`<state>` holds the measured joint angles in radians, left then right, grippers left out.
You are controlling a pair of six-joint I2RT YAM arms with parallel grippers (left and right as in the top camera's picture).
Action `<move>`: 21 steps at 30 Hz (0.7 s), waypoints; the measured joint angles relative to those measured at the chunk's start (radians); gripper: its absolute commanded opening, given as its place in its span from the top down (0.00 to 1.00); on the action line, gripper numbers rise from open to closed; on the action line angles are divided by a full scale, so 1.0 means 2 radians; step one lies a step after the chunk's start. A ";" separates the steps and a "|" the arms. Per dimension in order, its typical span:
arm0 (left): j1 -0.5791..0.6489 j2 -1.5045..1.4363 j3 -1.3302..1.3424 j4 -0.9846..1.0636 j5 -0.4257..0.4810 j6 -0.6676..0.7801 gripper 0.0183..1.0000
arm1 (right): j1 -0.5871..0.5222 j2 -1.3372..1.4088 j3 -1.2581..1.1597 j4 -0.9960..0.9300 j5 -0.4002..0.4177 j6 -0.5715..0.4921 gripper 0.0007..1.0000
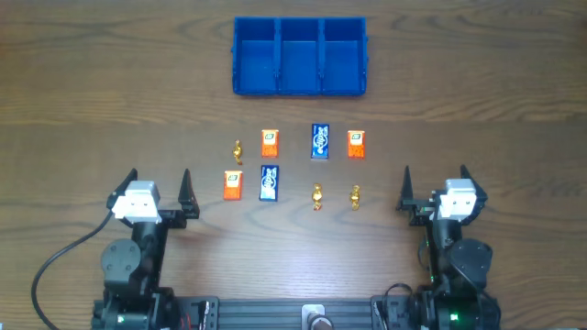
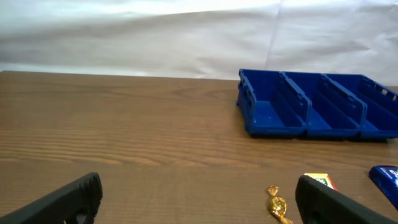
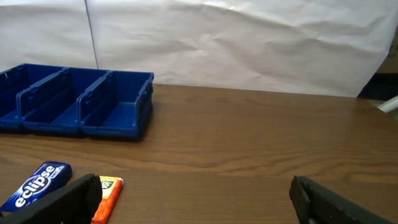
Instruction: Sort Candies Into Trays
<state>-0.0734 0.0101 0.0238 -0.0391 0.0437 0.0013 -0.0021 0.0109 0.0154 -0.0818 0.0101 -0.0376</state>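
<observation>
Left end effector [image 1: 159,174] is released, fingers spread wide. On the surface [image 1: 92,110] between the arms lie three gold candies [image 1: 238,151], three orange packs [image 1: 233,184] with small pale labels and two blue packs [image 1: 269,182] with white lettering, all short of the three-compartment blue tray [image 1: 300,90], whose floors are bare. Right end effector [image 1: 435,170] is likewise released

Brown wood-grain table [image 1: 92,110]: blue plastic three-compartment tray [image 1: 300,90] at far side, nearer in two rows three orange candy boxes [image 1: 270,142] [image 1: 356,144] [image 1: 233,184], two blue packs [image 1: 319,142] [image 1: 269,182], three gold-wrapped candies [image 1: 238,151] [image 1: 316,196] [image 1: 354,195]
</observation>
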 measured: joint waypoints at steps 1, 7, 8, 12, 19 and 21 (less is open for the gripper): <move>0.000 0.000 0.000 0.000 0.000 0.000 0.00 | 0.000 0.000 0.000 0.000 0.000 0.000 0.00; 0.000 0.000 0.000 0.000 0.000 0.000 0.00 | 0.000 0.000 0.000 0.000 0.000 0.000 0.00; 0.000 0.000 0.000 0.000 0.000 0.000 0.00 | 0.000 0.000 0.000 0.000 0.000 0.000 0.00; 0.000 0.000 0.000 0.000 0.000 0.000 0.00 | 0.000 0.000 0.000 0.000 0.000 0.000 0.00; 0.000 0.000 0.001 -0.001 0.000 0.000 0.00 | 0.000 0.000 0.000 0.000 0.000 0.000 0.00; 0.000 0.001 0.005 -0.015 0.000 -0.004 0.00 | 0.000 0.000 0.000 0.000 0.000 0.000 0.00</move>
<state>-0.0738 0.0113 0.0345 -0.0685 0.0433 -0.0074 -0.0021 0.0109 0.0154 -0.0822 0.0101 -0.0376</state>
